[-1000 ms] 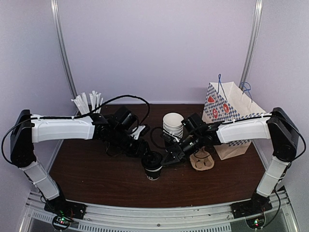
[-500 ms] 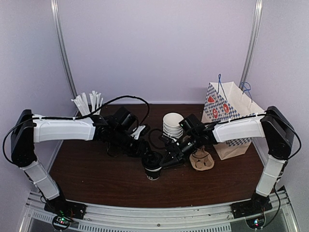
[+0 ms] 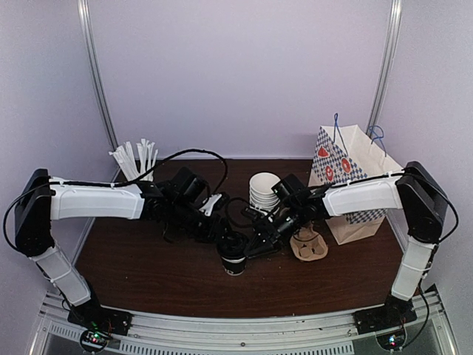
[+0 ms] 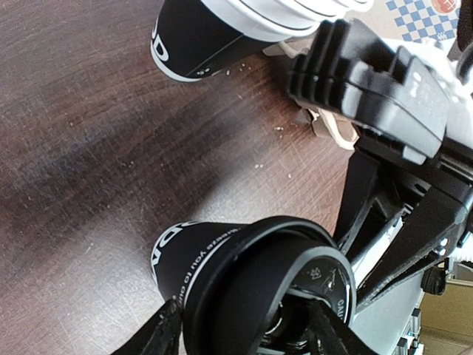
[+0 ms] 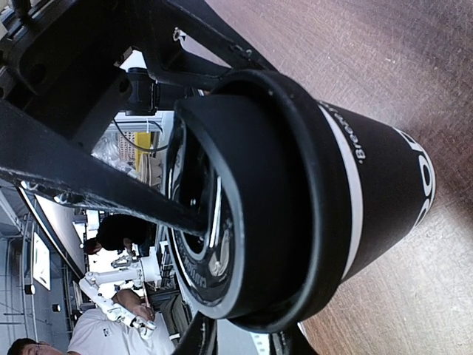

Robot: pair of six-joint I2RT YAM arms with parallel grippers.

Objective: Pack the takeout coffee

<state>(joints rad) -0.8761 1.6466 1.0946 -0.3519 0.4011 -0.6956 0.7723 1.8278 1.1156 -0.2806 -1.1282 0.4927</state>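
Setting: we see a dark brown wooden bench point(image 3: 148, 275), with two white-and-black robot arms reaching in from either side to meet near its middle.
Task item: the takeout coffee point(image 3: 233, 260), a small paper cup with a black lower body, white lettering and a black plastic dome lid, stands upright on the bench near the middle front, between the two grippers.
Left arm: the left gripper point(image 4: 244, 329) sits at the lid. Its black fingers point(image 4: 164, 334) are spread, one on each side of the lid. We cannot tell whether they press on it.
Right arm: the right gripper point(image 5: 244, 342) is at the same lid from the opposite side. Its fingers point(image 5: 201, 339) stand closer together, with the lid's rim between them. We cannot tell whether they pinch it.
Behind: a stack of lidless white paper cups point(image 3: 264, 191) stands just behind the grippers.
Right: a brown moulded cardboard cup carrier point(image 3: 309, 247) lies flat near the coffee, partly under the right arm. Behind it a white paper bag with blue checks, red patches and blue string handles point(image 3: 355, 174) stands upright.
Back left: a bundle of white sticks point(image 3: 137, 157) fans upward, well apart from the coffee.
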